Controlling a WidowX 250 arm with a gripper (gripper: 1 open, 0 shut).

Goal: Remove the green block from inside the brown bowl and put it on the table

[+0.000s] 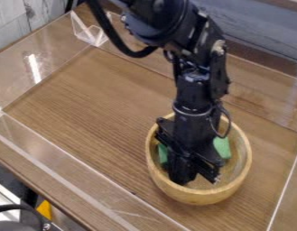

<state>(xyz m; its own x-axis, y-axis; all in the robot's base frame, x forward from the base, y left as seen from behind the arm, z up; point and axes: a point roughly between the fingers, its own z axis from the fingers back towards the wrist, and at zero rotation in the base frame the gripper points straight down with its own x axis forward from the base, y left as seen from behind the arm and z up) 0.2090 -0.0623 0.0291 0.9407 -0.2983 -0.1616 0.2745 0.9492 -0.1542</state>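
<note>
Gripper [195, 171] is down inside the bowl [199, 197], fingers together, and the block [166, 155] peeks out right beside them toward the bowl's near-left wall, whether it's pinched I can't tell.

Wooden bowl [199, 197] on table [90, 99], front-R part, near R wall. Gripper [190, 171] down inside bowl, approx ctr. Block [168, 155] in bowl at gripper, showing on its L & R. Clear stand [93, 32] far back-L.
</note>
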